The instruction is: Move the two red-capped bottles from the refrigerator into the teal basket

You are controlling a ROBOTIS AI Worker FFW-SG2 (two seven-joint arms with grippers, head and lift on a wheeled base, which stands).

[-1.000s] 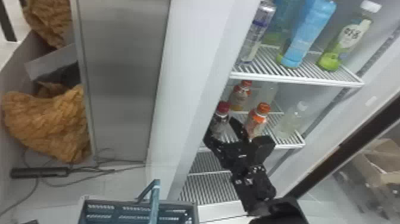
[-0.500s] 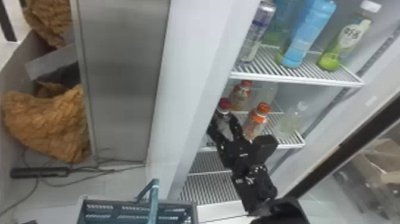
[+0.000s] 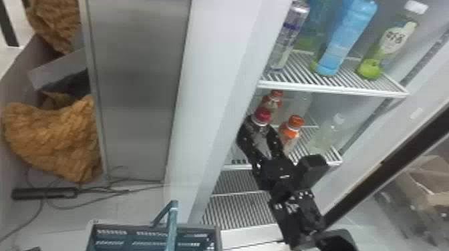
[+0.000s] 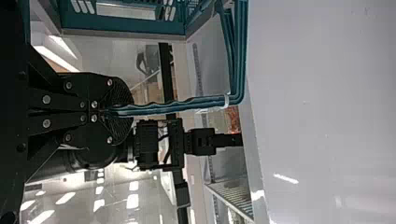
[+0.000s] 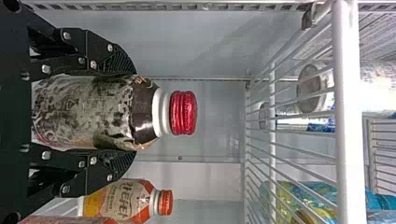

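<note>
My right gripper (image 3: 259,135) is at the left side of the refrigerator's middle shelf (image 3: 334,158), gripping an upright dark bottle with a red cap (image 3: 263,115). In the right wrist view both fingers of the right gripper (image 5: 134,113) press against the sides of the red-capped bottle (image 5: 93,112). Whether its base touches the shelf is hidden. At the bottom of the head view stands the teal basket (image 3: 215,233), its handle (image 3: 172,223) raised. The left gripper (image 4: 100,111) is shut on that handle (image 4: 168,107) beside the basket (image 4: 121,32).
Orange-capped bottles (image 3: 290,131) stand close behind and right of the held one, with a clear bottle (image 3: 325,135) farther right. Above is a shelf (image 3: 334,89) with taller bottles. The refrigerator's white side wall (image 3: 207,100) separates shelves and basket side.
The right gripper's fingers have come together from both sides onto the red-capped bottle, and its hand has shifted slightly. The basket and the shelf bottles look unmoved.
</note>
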